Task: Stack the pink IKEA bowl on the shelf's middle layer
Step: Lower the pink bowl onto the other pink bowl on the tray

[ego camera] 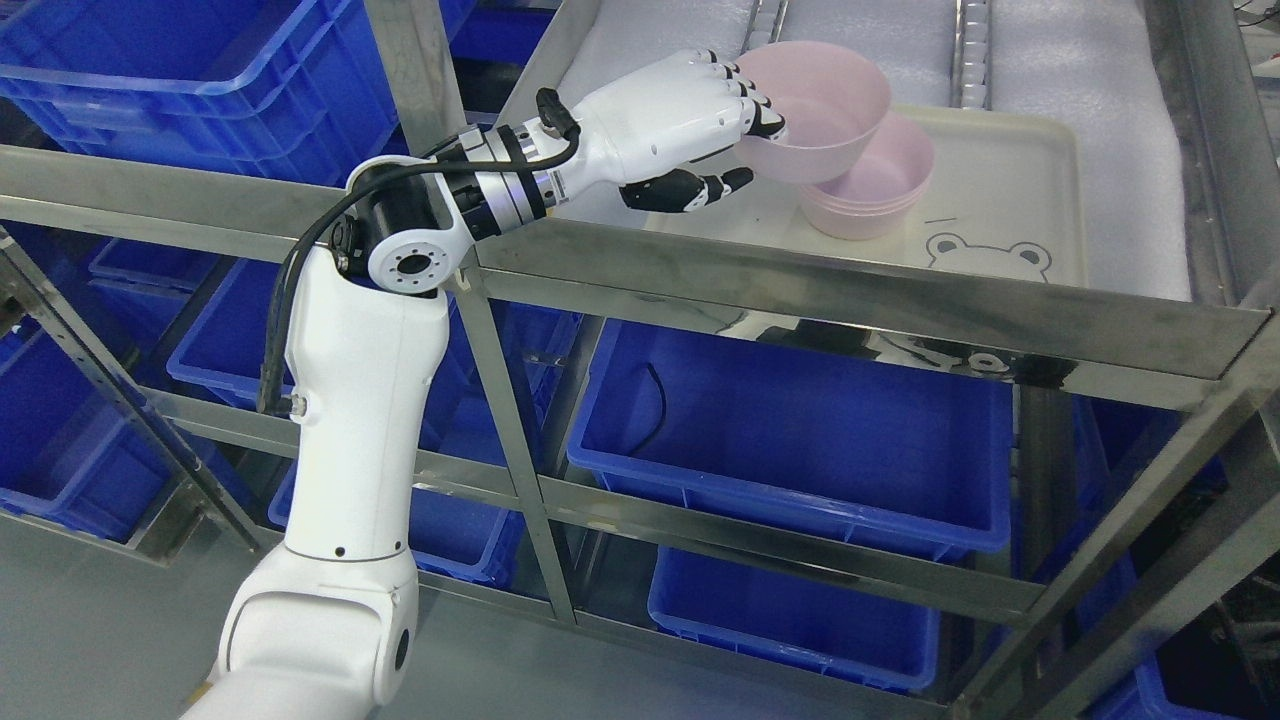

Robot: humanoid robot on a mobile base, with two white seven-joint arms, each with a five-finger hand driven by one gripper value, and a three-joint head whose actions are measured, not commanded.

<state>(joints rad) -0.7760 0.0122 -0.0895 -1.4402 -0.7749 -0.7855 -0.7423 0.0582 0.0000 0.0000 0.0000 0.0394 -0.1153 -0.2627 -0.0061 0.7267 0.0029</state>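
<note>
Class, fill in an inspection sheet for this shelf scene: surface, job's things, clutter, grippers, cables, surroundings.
Surface: cream plastic tray with bear drawing on white foam-lined shelf layer.
Job's things: pink plastic bowl held tilted above stack of pink bowls on the tray.
Clutter: nothing seen.
Grippers: white left hand grips the bowl's rim; right hand not in view.
Cables: black cable runs along the left arm.
Surroundings: steel shelf frame; blue plastic crates below and behind.
</note>
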